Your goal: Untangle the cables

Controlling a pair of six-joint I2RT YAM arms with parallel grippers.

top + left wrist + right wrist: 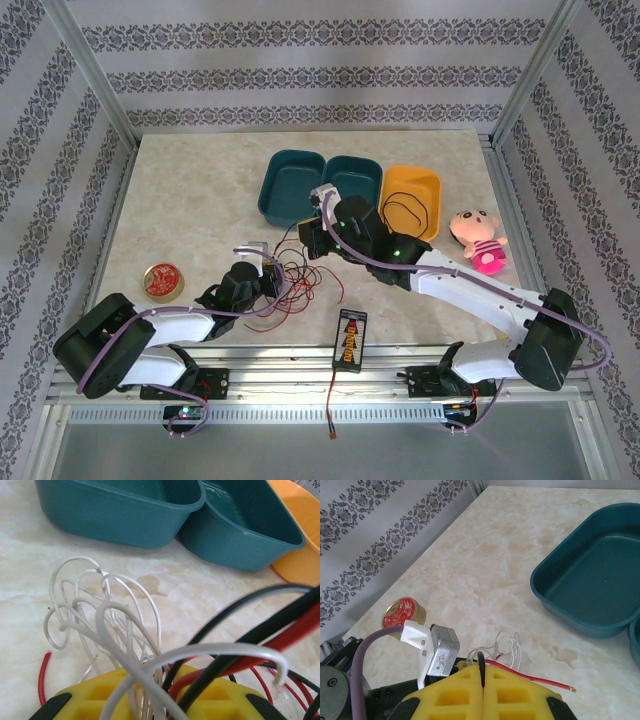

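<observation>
Right gripper point(483, 667) clamps black cable point(530, 676); white cable point(99, 622) lies in tangled loops

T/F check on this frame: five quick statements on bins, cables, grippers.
1. The right gripper is shut. True.
2. A black wire lies in the orange bin. True.
3. The red tin sits in the orange bin. False: it stands on the table, left of the arms.
4. The plush toy is left of the bins. False: it lies right of the orange bin.
5. The white cable lies in the orange bin. False: it is on the table before the teal bins.
</observation>
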